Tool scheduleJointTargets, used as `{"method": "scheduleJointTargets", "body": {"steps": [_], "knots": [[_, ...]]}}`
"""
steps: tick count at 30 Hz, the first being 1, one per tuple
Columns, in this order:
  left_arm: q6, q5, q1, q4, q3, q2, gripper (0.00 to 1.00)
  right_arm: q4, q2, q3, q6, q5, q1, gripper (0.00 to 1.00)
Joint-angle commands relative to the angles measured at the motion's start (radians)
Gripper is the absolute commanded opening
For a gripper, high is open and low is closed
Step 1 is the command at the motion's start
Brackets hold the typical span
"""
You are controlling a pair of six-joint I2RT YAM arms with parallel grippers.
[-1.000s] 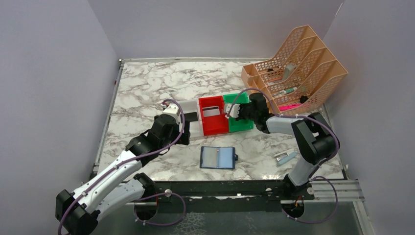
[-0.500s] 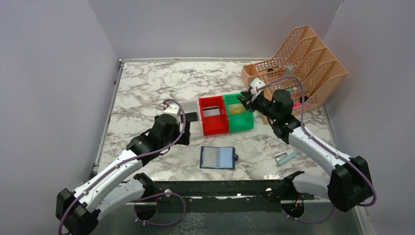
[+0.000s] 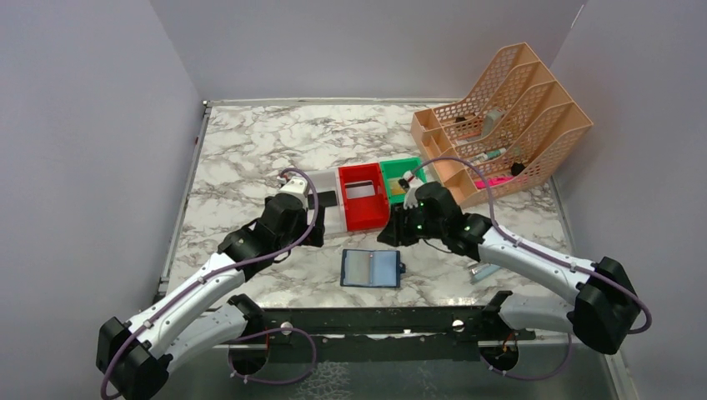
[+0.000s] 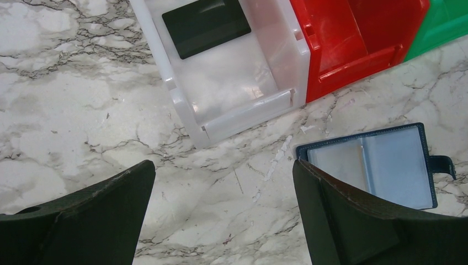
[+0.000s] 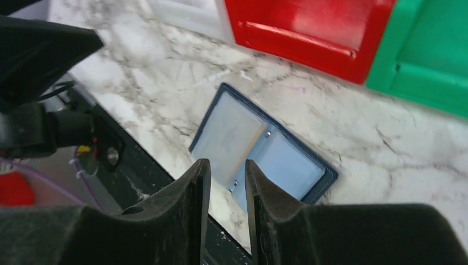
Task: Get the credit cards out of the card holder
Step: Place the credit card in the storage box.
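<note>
While the card holder (image 3: 372, 268) lies open and flat on the table (image 3: 250, 142) near its front edge, just apart from the red bin (image 3: 367, 221), my right gripper (image 5: 225, 165) hangs over it, fingers barely parted, empty. My left gripper (image 4: 221, 182) gapes wide, empty, above bare marble before the white bin (image 4: 243, 110), where a black card (image 4: 206, 25) lies.
</note>
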Motion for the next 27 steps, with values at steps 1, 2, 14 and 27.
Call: {"method": "scheduleJointTargets", "body": {"steps": [1, 2, 14, 27], "knots": [[0.0, 0.017, 0.005, 0.032, 0.001, 0.024, 0.99, -0.216, 0.038, 0.074, 0.121, 0.339, 0.134, 0.35], [0.0, 0.019, 0.005, 0.032, 0.002, 0.028, 0.99, -0.237, 0.062, 0.092, 0.137, 0.39, 0.169, 0.36], [-0.013, -0.079, 0.005, 0.031, -0.007, -0.061, 0.99, -0.25, 0.348, 0.205, 0.258, 0.499, 0.395, 0.42], [-0.025, -0.136, 0.005, 0.032, -0.017, -0.108, 0.99, -0.361, 0.592, 0.377, 0.309, 0.614, 0.466, 0.49]]}}
